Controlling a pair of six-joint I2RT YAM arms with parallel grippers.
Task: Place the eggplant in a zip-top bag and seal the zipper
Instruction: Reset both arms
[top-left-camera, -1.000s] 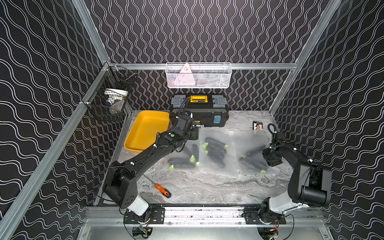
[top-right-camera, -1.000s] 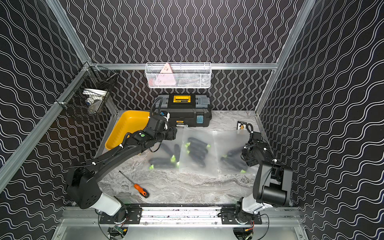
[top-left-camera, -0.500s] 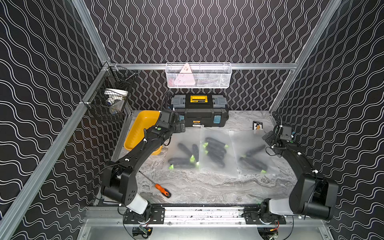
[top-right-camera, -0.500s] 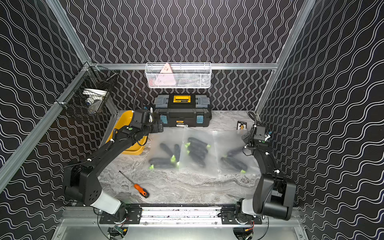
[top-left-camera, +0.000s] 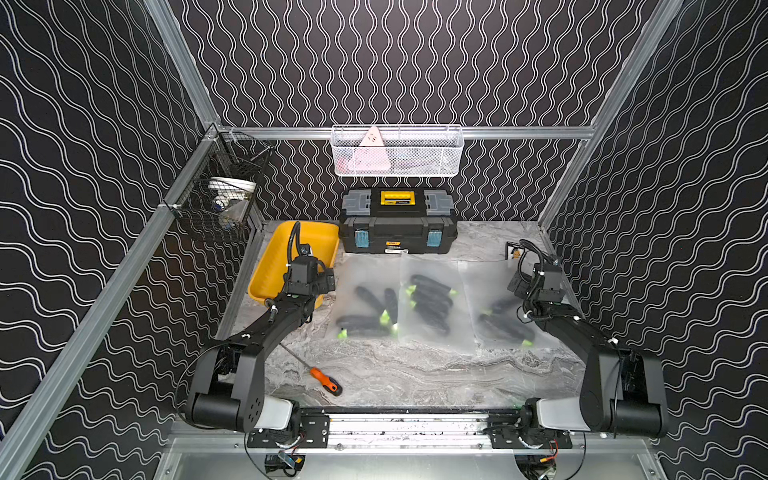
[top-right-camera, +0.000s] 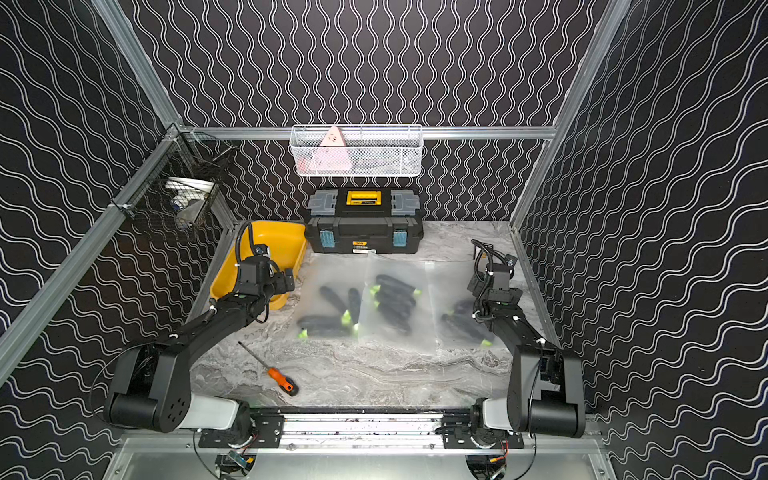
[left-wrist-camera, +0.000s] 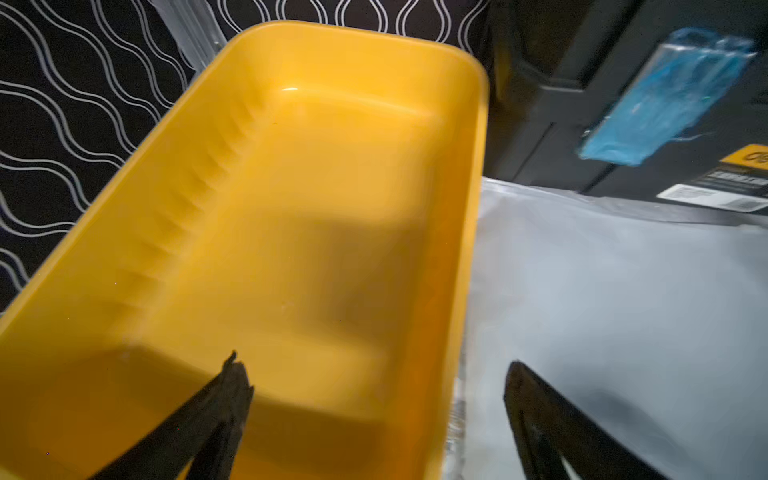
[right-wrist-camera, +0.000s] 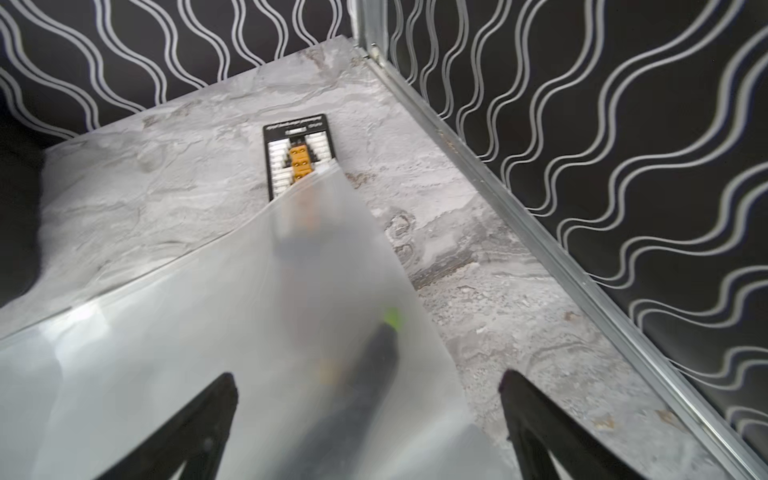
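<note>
Eggplants (top-left-camera: 430, 297) lie in zip-top bags (top-left-camera: 436, 340); left gripper (left-wrist-camera: 374, 361) spread above yellow tray (left-wrist-camera: 311, 187) edge, right gripper (right-wrist-camera: 369, 375) spread above rightmost bag (right-wrist-camera: 166, 332).

- The zip-top bag (right-wrist-camera: 187, 311) partly covers the small board (right-wrist-camera: 297, 141) at the far right corner of the desk (right-wrist-camera: 166, 174).
- The eggplant (right-wrist-camera: 376, 357) inside is blurred.
- The toolbox (left-wrist-camera: 552, 104) is cropped.

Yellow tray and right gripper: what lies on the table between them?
Three frosted zip-top bags, side by side, holding dark eggplants, in both top views; the last reaches under the right gripper.
</note>
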